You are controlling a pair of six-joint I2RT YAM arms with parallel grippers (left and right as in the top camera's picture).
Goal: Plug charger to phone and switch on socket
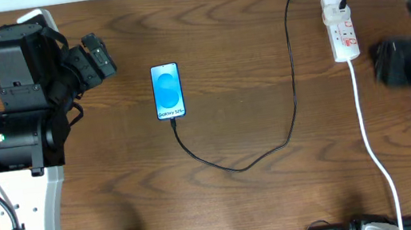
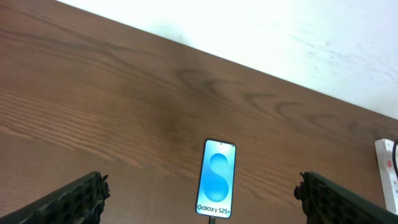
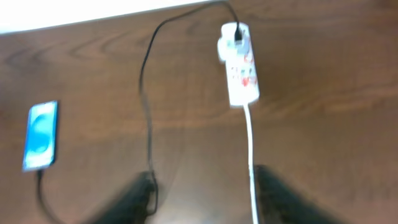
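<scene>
Phone lies screen-up on the table, left of centre. Charger meets its bottom edge and loops across to the socket at far right, plug seated at the strip's far end. Plugging looks done; switching on seems done too. The right gripper, fingers opening and empty, draws back from the strip. Left gripper gapes too, beside the phone. Screen reads "Galaxy S25+"; socket markings are too blurred to read.

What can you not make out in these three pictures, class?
Switch position on the power strip: too small overhead, blurred in the right wrist view.
How the cable meets the phone: tiny overhead, cut off by the left wrist view's bottom edge.
Detail of the right gripper: smeared by blur overhead and in its wrist view.
</scene>
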